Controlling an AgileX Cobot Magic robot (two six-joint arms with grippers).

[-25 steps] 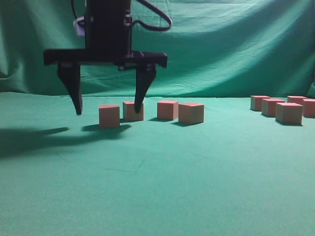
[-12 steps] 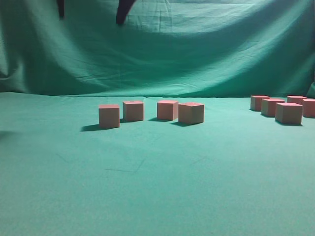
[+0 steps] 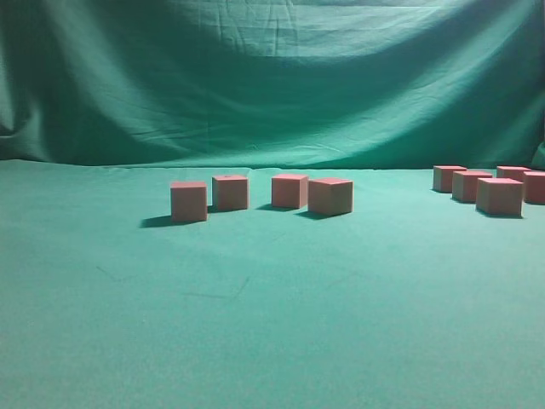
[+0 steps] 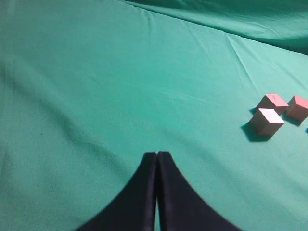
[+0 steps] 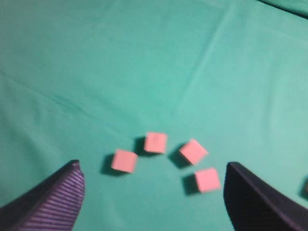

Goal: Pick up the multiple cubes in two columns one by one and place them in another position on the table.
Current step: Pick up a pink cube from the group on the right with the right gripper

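My exterior camera looks low along the table (image 3: 255, 341); both wrist cameras look down from high, sharing the cubes (image 5: 156, 142).

Wide bare table (image 3: 272, 324) separates 4 cubes (image 3: 260, 196) from 5 cubes (image 3: 494, 187).

Matt cubes (image 3: 330, 196), wrinkled cloth table (image 3: 272, 324)

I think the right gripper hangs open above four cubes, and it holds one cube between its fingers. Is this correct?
Not quite. The right gripper hangs open above the four cubes, but it holds nothing: the right wrist view shows the cubes on the green table below its fingers.
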